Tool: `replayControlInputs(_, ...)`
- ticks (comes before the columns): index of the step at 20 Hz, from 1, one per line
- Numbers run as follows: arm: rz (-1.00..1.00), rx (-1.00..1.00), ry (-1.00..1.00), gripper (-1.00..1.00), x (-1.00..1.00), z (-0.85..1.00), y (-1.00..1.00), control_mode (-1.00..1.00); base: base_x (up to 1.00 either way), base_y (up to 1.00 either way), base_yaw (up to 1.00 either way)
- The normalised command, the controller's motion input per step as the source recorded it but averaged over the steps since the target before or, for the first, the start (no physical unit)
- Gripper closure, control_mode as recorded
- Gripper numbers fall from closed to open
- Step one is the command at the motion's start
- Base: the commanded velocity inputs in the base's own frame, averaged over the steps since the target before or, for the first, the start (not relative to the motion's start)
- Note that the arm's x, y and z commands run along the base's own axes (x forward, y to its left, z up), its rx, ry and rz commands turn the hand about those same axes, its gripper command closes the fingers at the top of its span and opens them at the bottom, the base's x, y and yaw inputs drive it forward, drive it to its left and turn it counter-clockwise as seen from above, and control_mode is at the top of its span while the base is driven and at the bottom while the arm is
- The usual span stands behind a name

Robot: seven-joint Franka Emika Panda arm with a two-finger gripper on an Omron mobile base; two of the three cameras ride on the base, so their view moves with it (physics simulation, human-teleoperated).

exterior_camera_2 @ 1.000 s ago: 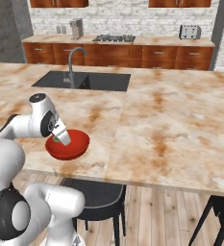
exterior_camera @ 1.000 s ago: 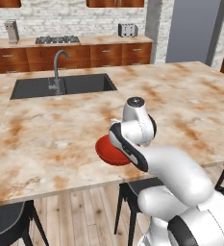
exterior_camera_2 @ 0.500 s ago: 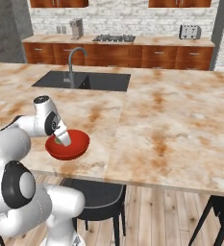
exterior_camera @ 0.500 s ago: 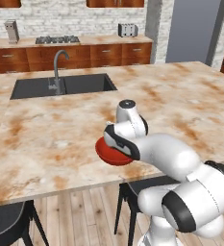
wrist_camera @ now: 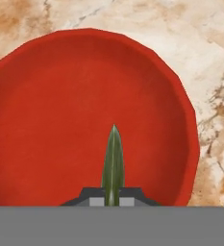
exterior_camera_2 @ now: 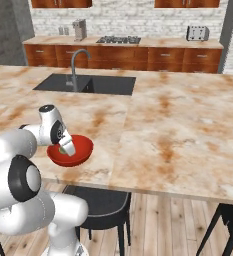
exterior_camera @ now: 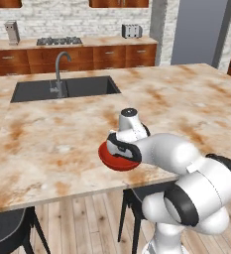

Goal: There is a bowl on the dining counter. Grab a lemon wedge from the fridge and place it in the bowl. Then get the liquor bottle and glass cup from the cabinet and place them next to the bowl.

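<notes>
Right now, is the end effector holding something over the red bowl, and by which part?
Yes. The end effector grips the lemon wedge by its near end, and the pointed far end sticks out over the red bowl.

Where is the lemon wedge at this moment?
The lemon wedge is held between the gripper fingertips, over the inside of the red bowl, near the front edge of the dining counter.
</notes>
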Motion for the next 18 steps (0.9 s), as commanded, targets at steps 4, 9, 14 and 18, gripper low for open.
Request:
replayControlInputs(4,-0.02,0.00,0.02,1.00,0.17,-0.21,0.00,-1.00,0.00,0.00,0.00)
replayControlInputs(9,-0.02,0.00,0.03,1.00,0.17,-0.18,0.00,-1.00,0.00,0.00,0.00)
replayControlInputs(14,-0.03,0.00,0.04,1.00,0.18,-0.23,0.00,-1.00,0.00,0.00,0.00)
replayControlInputs(18,-0.03,0.00,0.02,-1.00,0.07,-0.21,0.00,-1.00,0.00,0.00,0.00)
